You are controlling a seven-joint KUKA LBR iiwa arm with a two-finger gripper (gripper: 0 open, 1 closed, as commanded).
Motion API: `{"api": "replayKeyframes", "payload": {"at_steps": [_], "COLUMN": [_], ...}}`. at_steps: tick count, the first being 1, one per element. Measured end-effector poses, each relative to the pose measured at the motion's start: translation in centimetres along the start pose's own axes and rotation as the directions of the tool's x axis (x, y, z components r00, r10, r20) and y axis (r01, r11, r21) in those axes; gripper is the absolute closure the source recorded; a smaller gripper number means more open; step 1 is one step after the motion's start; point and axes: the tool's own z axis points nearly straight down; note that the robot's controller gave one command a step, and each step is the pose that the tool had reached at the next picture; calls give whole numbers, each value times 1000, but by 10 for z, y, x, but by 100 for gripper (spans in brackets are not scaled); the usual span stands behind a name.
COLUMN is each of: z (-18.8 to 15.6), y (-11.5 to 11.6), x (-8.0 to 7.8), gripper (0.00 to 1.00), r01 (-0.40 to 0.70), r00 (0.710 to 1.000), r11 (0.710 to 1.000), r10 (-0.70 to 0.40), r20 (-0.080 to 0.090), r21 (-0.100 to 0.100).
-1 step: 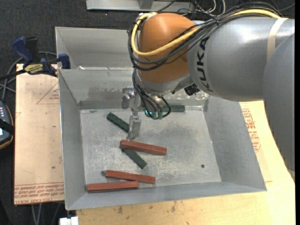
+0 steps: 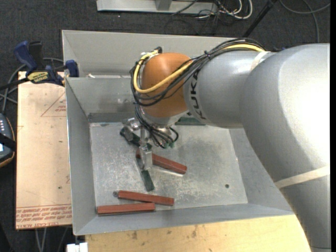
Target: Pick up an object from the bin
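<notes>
red-brown bar (image 2: 169,165) on mid-floor of bin (image 2: 79,140) | gripper (image 2: 145,159) at its left end, jaw state cannot be told | dark green stick (image 2: 148,181) just below-left | two longer bars (image 2: 145,197) toward front wall | open floor to bar's right

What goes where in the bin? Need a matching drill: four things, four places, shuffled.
Things:
1 gripper
2 green stick
3 upper red bar
4 lowest red bar

Places:
A by the near wall of the bin, left
B just right of the gripper
C mid-floor, under the orange cover
D running down-view from the gripper

Pairs: 1-C, 2-D, 3-B, 4-A
</notes>
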Motion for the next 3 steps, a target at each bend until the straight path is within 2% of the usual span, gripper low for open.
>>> {"api": "replayKeyframes", "payload": {"at_steps": [1,2,3], "z": [-6,1,1], "y": [-77,-26,-28], "x": [-15,-19,-20], "gripper": [0,0,100], "r01": [119,233,229], "r00": [993,972,973], "r11": [993,972,973], "r10": [-119,-233,-229], "r20": [4,1,2], "r21": [6,1,1]}}
